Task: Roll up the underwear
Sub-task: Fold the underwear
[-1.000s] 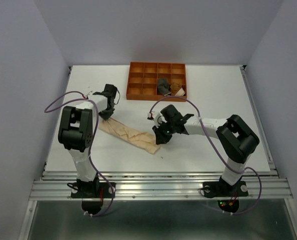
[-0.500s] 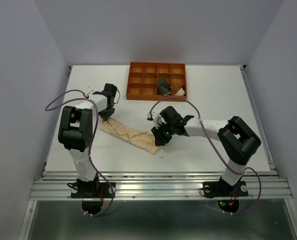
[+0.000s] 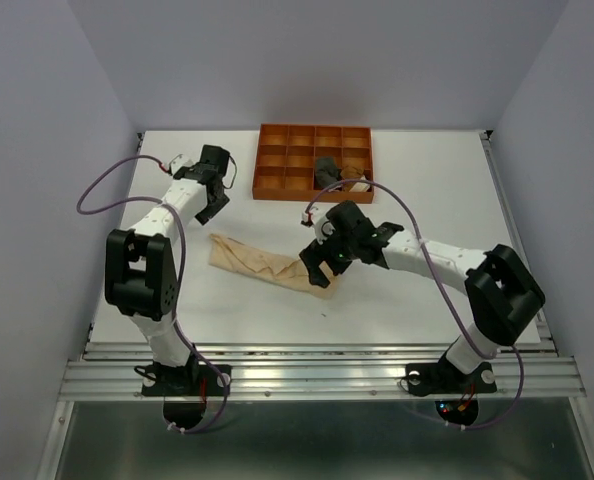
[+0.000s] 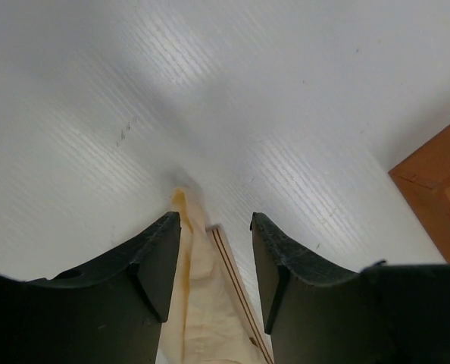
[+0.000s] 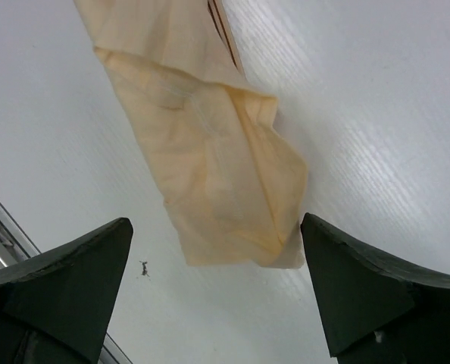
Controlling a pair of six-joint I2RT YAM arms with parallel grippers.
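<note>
The pale peach underwear point(image 3: 262, 262) lies as a long folded strip on the white table. Its left end point(image 4: 202, 303) shows between the fingers point(image 4: 160, 258) of my left gripper point(image 3: 211, 210), which hangs open just above and behind it, holding nothing. My right gripper point(image 3: 319, 264) is wide open over the strip's right end point(image 5: 210, 152), its fingertips point(image 5: 339, 258) apart on either side and off the fabric. A dark grey underwear point(image 3: 327, 172) and a brown one point(image 3: 355, 182) sit in the orange-brown tray point(image 3: 287, 160).
The tray stands at the back centre, its corner point(image 4: 437, 182) showing at the right of the left wrist view. A small dark speck point(image 5: 144, 267) lies on the table near the strip's end. The metal rail point(image 3: 317, 370) runs along the near edge.
Both grippers have opened and let go of the peach strip. The left gripper has lifted above the strip's left end; the right one has lifted slightly over the strip's right end.
</note>
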